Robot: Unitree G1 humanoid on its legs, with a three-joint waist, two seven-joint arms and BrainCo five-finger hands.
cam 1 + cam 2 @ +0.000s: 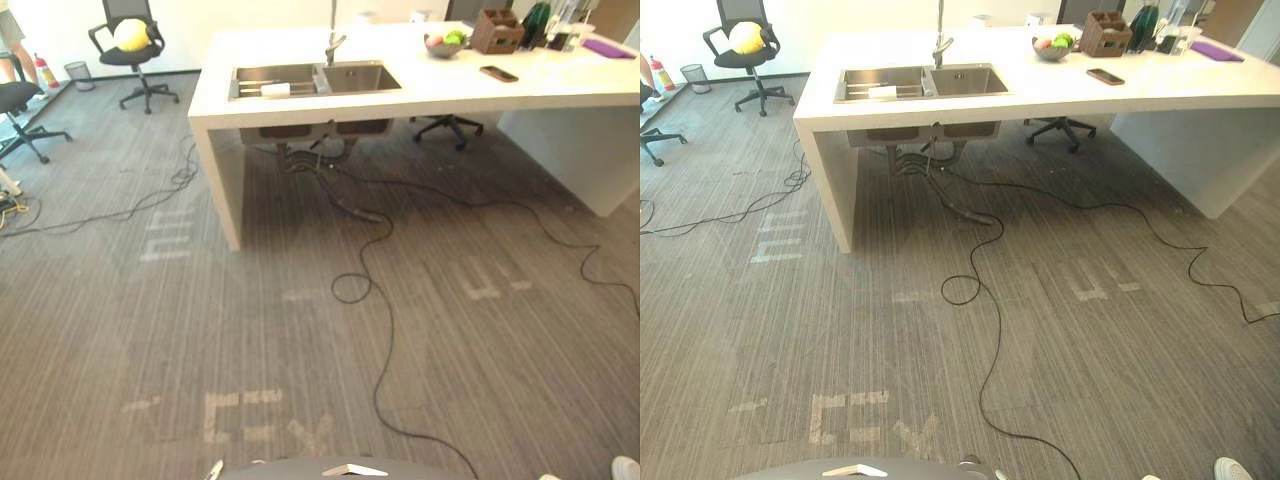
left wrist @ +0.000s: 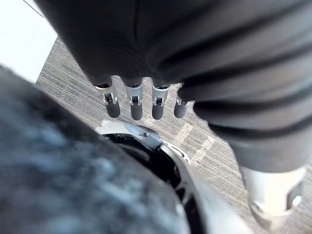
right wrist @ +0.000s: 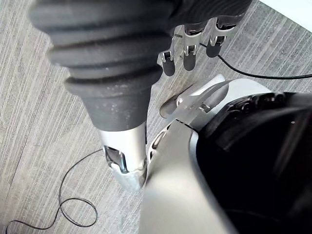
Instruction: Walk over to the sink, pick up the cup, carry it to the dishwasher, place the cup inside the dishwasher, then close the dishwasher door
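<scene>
Left hand (image 2: 135, 105) and right hand (image 3: 190, 53) hang empty, fingers relaxed; at 12 o'clock, cup (image 1: 275, 89) rests in sink (image 1: 360, 78), probably light, stiff, slick: grip round its body.

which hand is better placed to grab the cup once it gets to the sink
Left, probably. The cup lies in the sink's left basin, left of the faucet. Both the left hand and right hand hang open, far from it.
</scene>
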